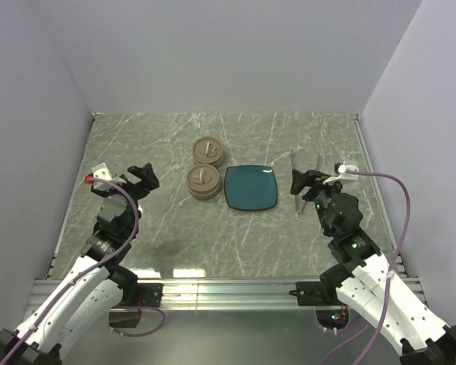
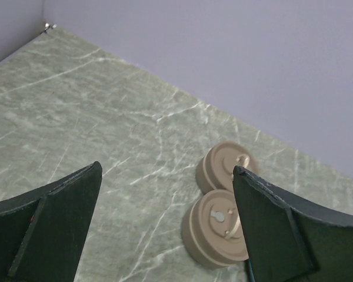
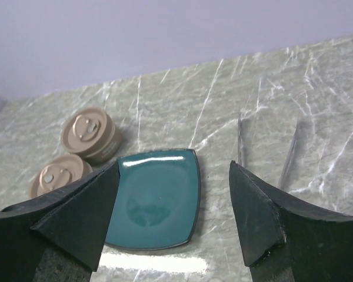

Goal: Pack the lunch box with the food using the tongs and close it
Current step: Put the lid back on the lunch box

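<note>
The left gripper (image 2: 167,170) hangs high over the marble table (image 1: 175,228) with its jaws spread wide and nothing between them. The right gripper (image 3: 173,166) also stands with its jaws apart and holds nothing. Just beyond the right gripper, the tongs (image 3: 239,141) lie flat on the table, to the right of the teal plate (image 1: 250,187) and apart from it. Their two thin arms seem to meet behind the right finger, but this part is hidden. Left of the plate, just beside it, stands the near round tan container (image 1: 203,182) with its lid on. The far container (image 1: 207,150) is right behind it, also lidded.
</note>
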